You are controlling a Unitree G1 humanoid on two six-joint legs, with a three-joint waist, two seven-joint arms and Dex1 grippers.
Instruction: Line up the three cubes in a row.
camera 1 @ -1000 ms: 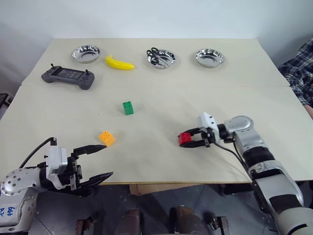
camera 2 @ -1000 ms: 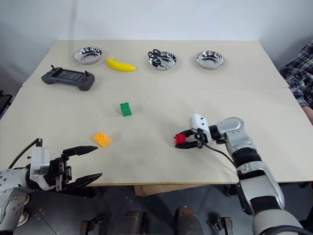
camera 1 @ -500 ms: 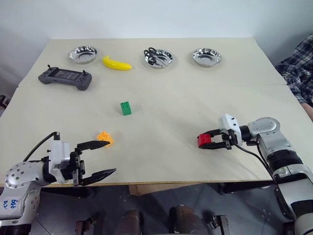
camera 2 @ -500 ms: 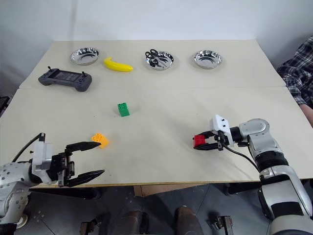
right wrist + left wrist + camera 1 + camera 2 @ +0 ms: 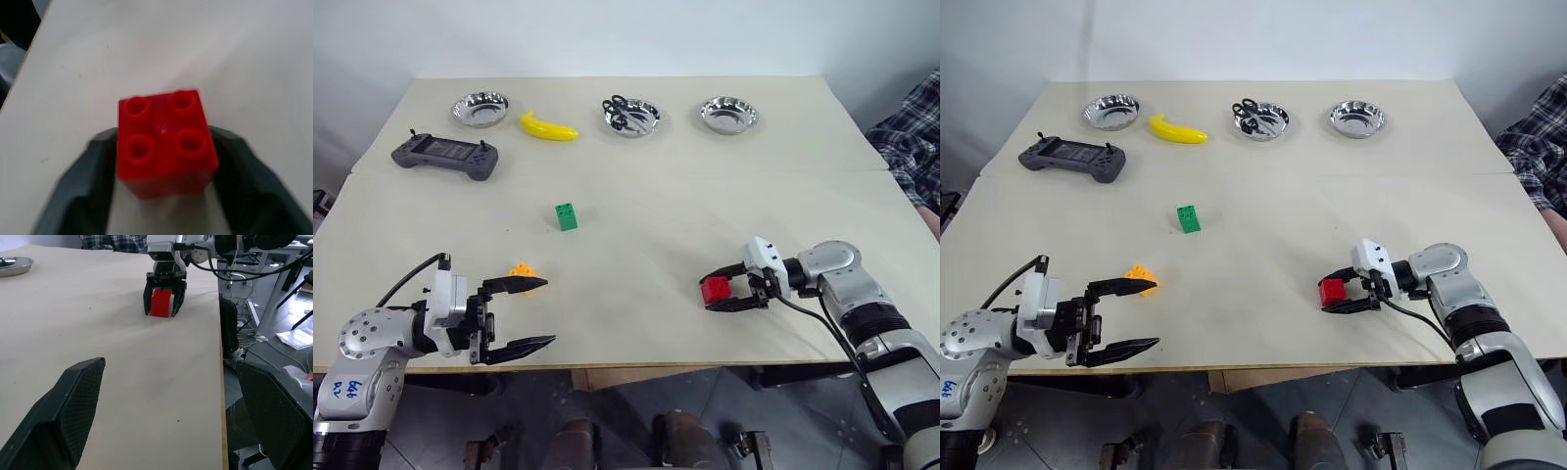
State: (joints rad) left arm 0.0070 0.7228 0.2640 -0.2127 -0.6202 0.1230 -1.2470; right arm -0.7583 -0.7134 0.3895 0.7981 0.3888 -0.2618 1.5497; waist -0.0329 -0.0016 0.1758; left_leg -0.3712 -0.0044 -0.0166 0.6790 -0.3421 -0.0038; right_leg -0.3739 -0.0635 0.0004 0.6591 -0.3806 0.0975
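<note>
The red cube (image 5: 715,290) stands on the worktop (image 5: 705,215) near the front edge, toward the right side, with its four studs up. The right gripper (image 5: 722,290) is around it: one black finger on each side. In the right wrist view there are thin gaps between the fingers and the cube, so the jaws look partly open and not pressing, but I cannot tell for sure if they touch it.

The orange-yellow cube (image 5: 521,271) lies near the front edge on the left side. It is partly hidden behind the upper finger of the left gripper (image 5: 530,313), which stands wide open at the front edge and holds nothing.

The green cube (image 5: 567,216) stands alone toward the middle of the worktop, left of the centre, well apart from the other two cubes.

Along the back edge there are three metal bowls (image 5: 479,107); the middle one holds black scissors (image 5: 624,109). A banana (image 5: 547,126) lies between the left bowl and the middle one. A dark game controller (image 5: 446,156) lies near the left edge.
</note>
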